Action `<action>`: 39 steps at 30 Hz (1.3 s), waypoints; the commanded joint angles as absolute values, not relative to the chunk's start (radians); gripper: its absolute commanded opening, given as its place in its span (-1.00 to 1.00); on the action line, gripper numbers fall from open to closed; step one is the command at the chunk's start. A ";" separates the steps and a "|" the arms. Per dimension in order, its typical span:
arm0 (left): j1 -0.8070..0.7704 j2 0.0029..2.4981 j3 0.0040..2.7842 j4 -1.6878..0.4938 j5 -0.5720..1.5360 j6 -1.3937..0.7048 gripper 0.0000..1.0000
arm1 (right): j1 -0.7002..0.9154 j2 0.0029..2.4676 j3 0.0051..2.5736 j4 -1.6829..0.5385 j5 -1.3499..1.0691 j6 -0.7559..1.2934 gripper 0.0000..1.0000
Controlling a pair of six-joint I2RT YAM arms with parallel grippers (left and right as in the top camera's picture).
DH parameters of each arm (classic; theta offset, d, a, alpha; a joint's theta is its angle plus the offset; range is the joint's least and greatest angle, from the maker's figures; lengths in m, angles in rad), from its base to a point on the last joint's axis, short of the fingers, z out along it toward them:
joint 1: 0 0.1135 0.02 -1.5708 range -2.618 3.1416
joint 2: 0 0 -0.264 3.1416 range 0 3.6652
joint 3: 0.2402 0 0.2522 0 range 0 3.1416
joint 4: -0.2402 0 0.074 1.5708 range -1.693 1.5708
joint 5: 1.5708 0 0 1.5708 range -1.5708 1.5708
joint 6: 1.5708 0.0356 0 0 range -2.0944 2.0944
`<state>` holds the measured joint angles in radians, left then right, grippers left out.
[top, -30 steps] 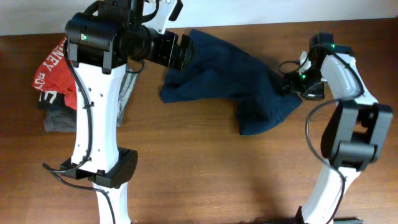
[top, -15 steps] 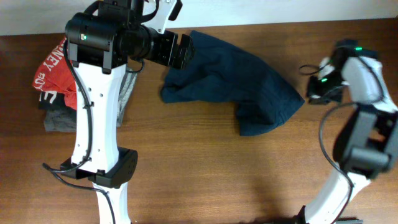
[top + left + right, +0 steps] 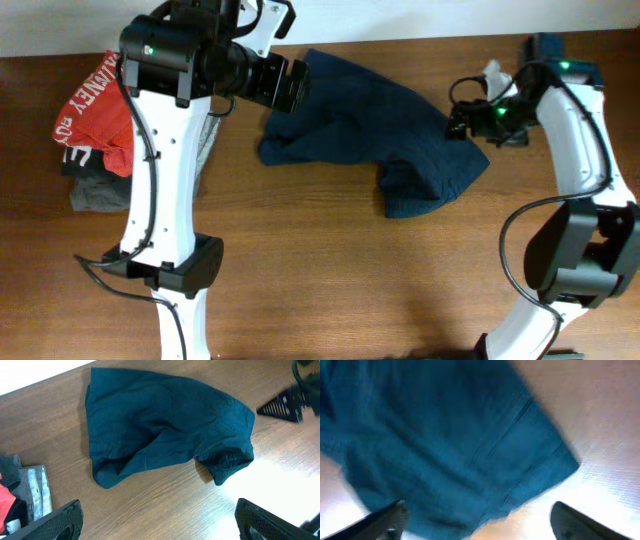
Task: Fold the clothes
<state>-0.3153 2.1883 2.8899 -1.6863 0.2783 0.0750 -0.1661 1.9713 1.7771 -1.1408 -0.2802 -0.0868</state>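
The right gripper (image 3: 466,120) stands with its jaws wide apart and nothing between them, just at the right-hand edge of the large, plain, dark navy-blue garment of soft cloth (image 3: 370,135). The left gripper (image 3: 290,85) is likewise spread and empty, near the cloth's upper left corner.

The brown wooden table (image 3: 320,270) carries the garment toward its far side, between the two arms. That leaves little room behind it, so any pull away from the robot could slide cloth to the table's back edge.

The garment itself is the main worry. It lies rumpled, with a bunched lobe at the lower right and a rolled left border, though a clean corner shows at the right end. A pinch here could take several layers at once, or only the top one. Either way the fold would come out skewed, or the cloth would drag in a lump (the right wrist view is too blurred to tell which layer lies uppermost).

The crumpled red garment with white lettering (image 3: 95,115) sits at the far left, well clear of the blue one but close to the left arm. A wide sweep could catch it.

Just below it lies the small grey folded garment (image 3: 95,195), which runs the same risk.
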 commanded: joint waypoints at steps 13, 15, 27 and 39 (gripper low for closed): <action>-0.311 2.193 2.886 -1.685 0.265 0.099 0.93 | -0.241 2.253 1.770 -1.013 -0.225 0.064 0.58; -0.311 2.193 2.886 -1.684 0.265 0.100 0.93 | -0.239 2.258 1.770 -1.019 -0.228 0.061 -0.36; -0.310 2.193 2.886 -1.685 0.260 0.104 0.94 | -0.398 1.996 1.773 -1.096 -0.168 0.062 -0.92; -0.311 2.193 2.886 -1.652 0.244 0.103 0.95 | -0.498 1.585 1.773 -1.052 -0.506 -0.050 -0.92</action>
